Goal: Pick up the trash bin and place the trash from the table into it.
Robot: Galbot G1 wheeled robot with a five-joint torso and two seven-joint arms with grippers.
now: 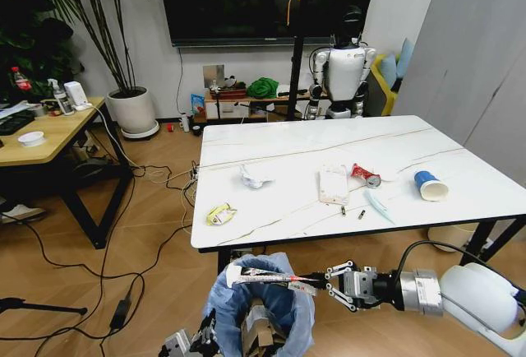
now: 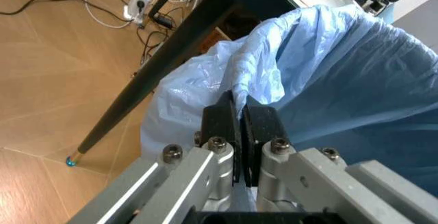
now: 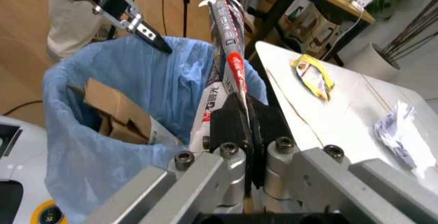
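Right gripper fingers clamp a long wrapper above the trash bin; left gripper pinches the bin's rim, below the bench edge. Release should wait until the wrapper's centre hangs over the bin mouth.

1. The head view looks forward and down from above over the table, with the trash bin at its lower edge and the room behind.
2. The left wrist view sits very close along the left gripper, facing the bin's blue bag, a table leg and the floor.
3. The right wrist view looks close along the right gripper across the bin's open mouth toward the table's near corner.
4. All three views share the bin.
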